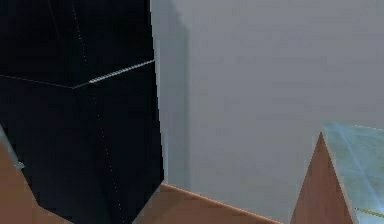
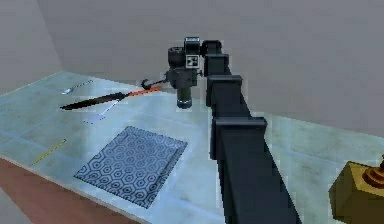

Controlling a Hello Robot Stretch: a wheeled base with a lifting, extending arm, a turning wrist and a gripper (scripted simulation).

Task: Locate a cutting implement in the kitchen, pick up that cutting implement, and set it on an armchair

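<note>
A long thin knife-like thing (image 2: 97, 99), dark along most of its length with an orange-red end, lies on the pale countertop (image 2: 300, 140) in the arm side view. My arm (image 2: 235, 130) reaches out over that countertop. The gripper (image 2: 153, 83) sits at the arm's far end, right at the orange-red end of the knife-like thing. Whether it touches that thing, and whether it holds anything, I cannot tell.
A grey patterned mat (image 2: 131, 165) lies near the counter's front edge. A small pale item (image 2: 76, 90) lies beyond the knife-like thing. A brown block (image 2: 364, 192) stands at the arm side view's right. A tall black fridge (image 1: 80, 110) and a counter corner (image 1: 350, 160) flank a bare wall.
</note>
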